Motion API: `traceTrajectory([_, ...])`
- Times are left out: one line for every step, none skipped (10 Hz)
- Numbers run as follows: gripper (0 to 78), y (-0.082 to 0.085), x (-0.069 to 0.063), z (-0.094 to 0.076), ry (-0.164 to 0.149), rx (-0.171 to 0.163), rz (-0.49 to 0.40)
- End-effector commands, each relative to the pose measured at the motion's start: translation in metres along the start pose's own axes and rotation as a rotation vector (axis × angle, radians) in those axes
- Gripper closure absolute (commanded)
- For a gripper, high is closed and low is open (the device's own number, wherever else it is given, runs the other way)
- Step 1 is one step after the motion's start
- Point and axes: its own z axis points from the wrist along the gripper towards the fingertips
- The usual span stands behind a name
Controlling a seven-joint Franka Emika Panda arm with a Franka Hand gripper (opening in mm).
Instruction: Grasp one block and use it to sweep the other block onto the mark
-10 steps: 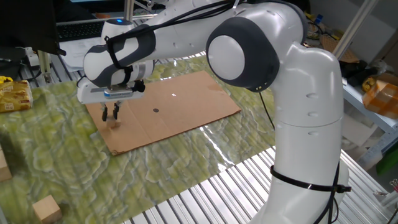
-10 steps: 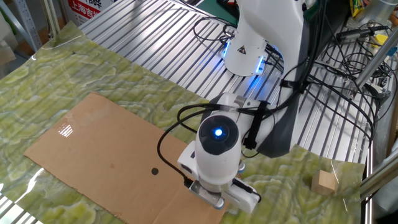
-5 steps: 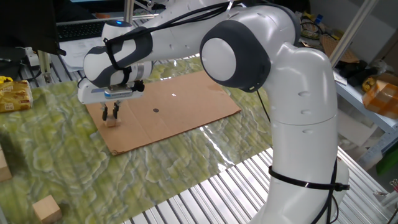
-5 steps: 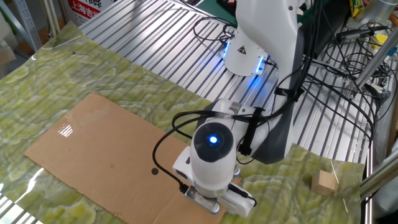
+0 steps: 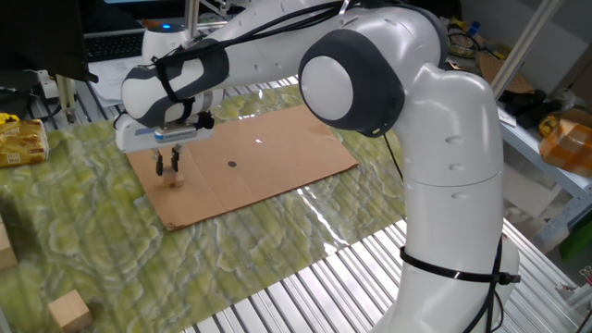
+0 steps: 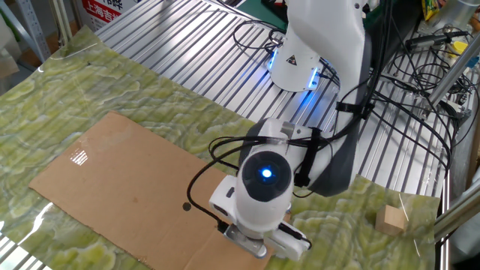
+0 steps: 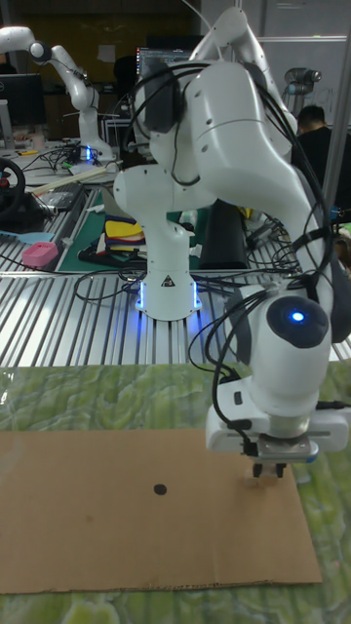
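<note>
My gripper (image 5: pixel 167 167) hangs over the left part of the brown cardboard sheet (image 5: pixel 277 148). It is shut on a small tan block (image 5: pixel 172 179) that peeks out between the fingertips, just above the sheet. The tall fixed view shows the same gripper (image 7: pixel 270 472) right of the mark (image 7: pixel 160 489). The mark (image 5: pixel 231 165) is a tiny black dot, a short way right of the gripper. The other block (image 5: pixel 69 308), a tan cube, lies far off on the green mat at the front left, also seen as a cube (image 6: pixel 391 219). In the other fixed view the wrist hides the fingers; the mark (image 6: pixel 186 206) shows.
The cardboard (image 6: pixel 112 172) lies on a green patterned mat (image 5: pixel 83 213) over a ribbed metal table (image 5: pixel 370 287). A yellow packet (image 5: pixel 20 139) sits at the far left. The arm's base (image 6: pixel 296 64) and cables stand behind the sheet.
The gripper has shifted slightly over the cardboard's left part, and the small block seems to have come along with it. The other block and the mark have not moved.
</note>
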Motion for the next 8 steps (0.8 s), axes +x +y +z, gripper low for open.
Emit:
traceTrajectory([76.4,-0.035,-0.003,-0.006,-0.009,-0.001,-0.011])
traceTrajectory([76.4,-0.036,-0.002,-0.006,-0.009,0.001,-0.008])
traceTrajectory([76.4,-0.036,-0.001,-0.006,-0.008,0.002,-0.005])
traceTrajectory([76.4,-0.039,-0.001,-0.005,-0.008,0.004,-0.007])
traceTrajectory([76.4,-0.044,-0.003,-0.003,-0.009,0.006,-0.018])
traceTrajectory([76.4,-0.047,-0.004,-0.003,-0.009,0.006,-0.023])
traceTrajectory([76.4,-0.059,-0.008,-0.005,-0.008,0.007,-0.038])
traceTrajectory([76.4,-0.062,-0.009,-0.006,-0.005,0.013,-0.041])
